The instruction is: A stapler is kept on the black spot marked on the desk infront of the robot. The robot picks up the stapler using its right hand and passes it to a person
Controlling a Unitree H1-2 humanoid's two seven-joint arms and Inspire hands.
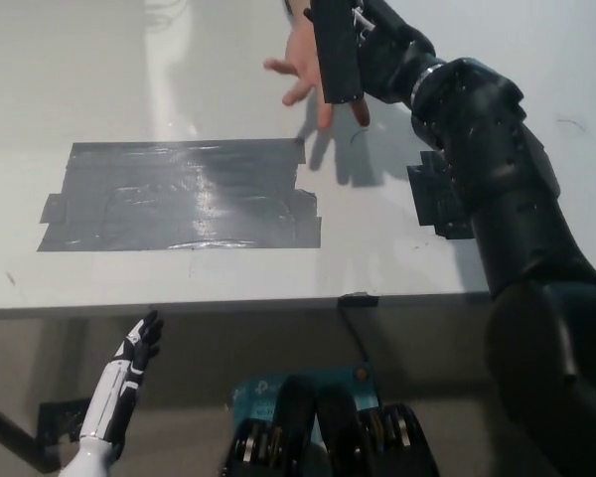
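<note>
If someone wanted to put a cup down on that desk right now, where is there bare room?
Bare desk lies beyond the grey tape patch, toward the far left, and in the strip between the patch and the near edge. It is crowded at the far right, where the right robot hand holds the stapler against a person's hand. The left robot hand rests below the desk.
</note>
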